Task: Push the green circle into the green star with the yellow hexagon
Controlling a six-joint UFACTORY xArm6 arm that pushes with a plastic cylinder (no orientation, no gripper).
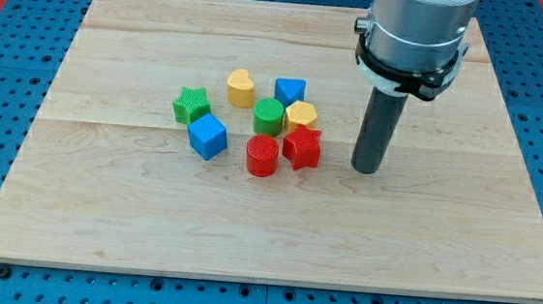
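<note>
The green circle (pixel 268 117) stands near the board's middle, touching the yellow hexagon (pixel 302 116) on its right. The green star (pixel 192 105) lies further to the view's left, with a gap between it and the green circle. My tip (pixel 367 167) rests on the board to the right of the cluster, about a block's width right of the red star (pixel 302 148) and below-right of the yellow hexagon. It touches no block.
A yellow heart-like block (pixel 242 88) and a blue triangle (pixel 290 90) lie above the green circle. A blue cube (pixel 208 136) sits below the green star. A red circle (pixel 262 156) sits below the green circle. The wooden board (pixel 101 216) lies on a blue pegboard.
</note>
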